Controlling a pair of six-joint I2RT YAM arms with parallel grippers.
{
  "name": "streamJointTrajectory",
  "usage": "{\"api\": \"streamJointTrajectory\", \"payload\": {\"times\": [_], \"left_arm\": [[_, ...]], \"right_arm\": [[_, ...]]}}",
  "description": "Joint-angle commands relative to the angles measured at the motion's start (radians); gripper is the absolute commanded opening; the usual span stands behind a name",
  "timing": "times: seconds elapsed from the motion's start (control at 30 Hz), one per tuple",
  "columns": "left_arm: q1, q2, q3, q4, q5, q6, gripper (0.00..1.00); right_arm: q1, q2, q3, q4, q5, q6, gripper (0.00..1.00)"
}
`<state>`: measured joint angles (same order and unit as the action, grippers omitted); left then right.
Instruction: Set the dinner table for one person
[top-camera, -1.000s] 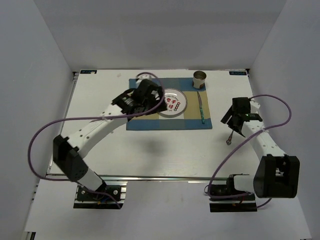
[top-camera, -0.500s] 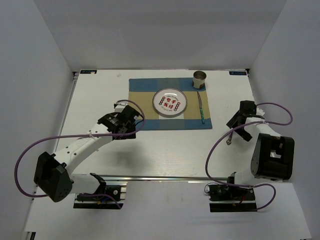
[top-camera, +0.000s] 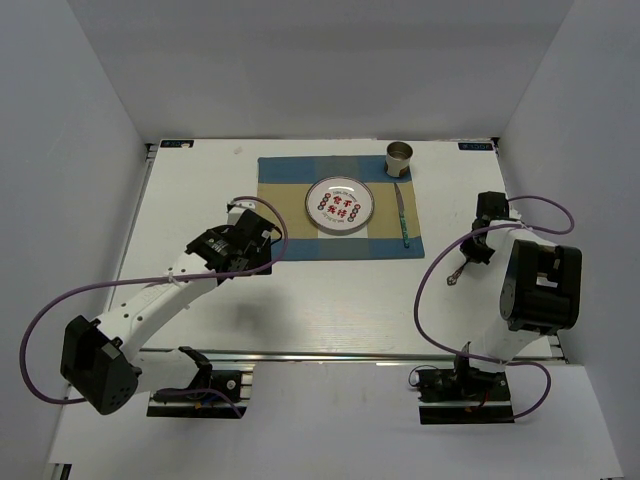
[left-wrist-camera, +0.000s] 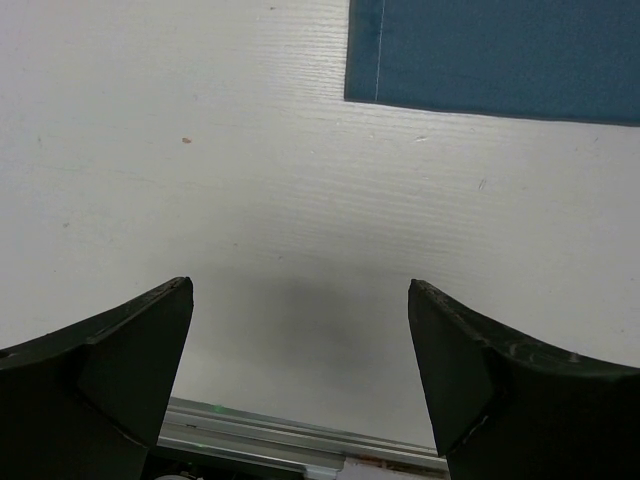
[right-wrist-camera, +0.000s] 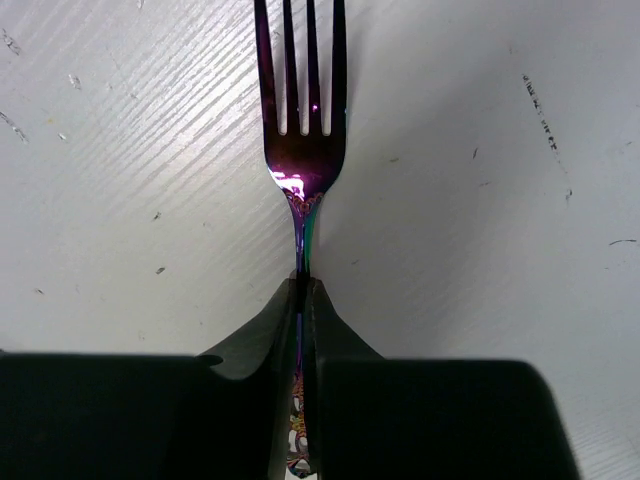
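Right now my right end effector (right-wrist-camera: 303, 290) is pressed together on the handle of an iridescent purple fork (right-wrist-camera: 300, 150). The tines stick straight out ahead of the fingers, over bare white desk (top-camera: 330, 300) to the right of the checked placemat (top-camera: 290, 175). I cannot tell whether the tines touch the surface. My left end effector (left-wrist-camera: 298, 287) is spread wide and holds nothing, hovering over the desk just off the placemat's near left corner. The desk itself lies under both my arms, with its silver rail along the near edge.

As I read it, the step in hand is carrying the fork to its place beside the plate (top-camera: 340, 202), most likely on the free strip of cloth to its right. To do that well I should:

- hold the pinch firm so the thin handle cannot swivel;
- travel high enough to pass above the metal cup (top-camera: 399, 158) and the teal-handled utensil (top-camera: 403, 215);
- lay the fork parallel to that utensil, tines pointing away from me;
- watch my left arm, which sits close to the placemat.

By my count there is one fork, one plate, one cup, one teal-handled utensil and one placemat.
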<state>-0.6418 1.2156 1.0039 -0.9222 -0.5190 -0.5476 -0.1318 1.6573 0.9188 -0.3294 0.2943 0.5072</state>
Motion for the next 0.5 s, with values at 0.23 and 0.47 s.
{"api": "streamJointTrajectory", "payload": {"times": [0.23,0.47], "left_arm": [[-0.004,-0.031,0.002,-0.003,-0.041,-0.023,0.98],[0.005,-0.132,0.044,-0.108,-0.240,-0.182,0.98]], "right_arm": [[0.050,-0.097,-0.009,-0.036,-0.029,-0.010,0.00],[0.476,-0.097,0.262,-0.115,-0.040,0.046,0.00]]}}
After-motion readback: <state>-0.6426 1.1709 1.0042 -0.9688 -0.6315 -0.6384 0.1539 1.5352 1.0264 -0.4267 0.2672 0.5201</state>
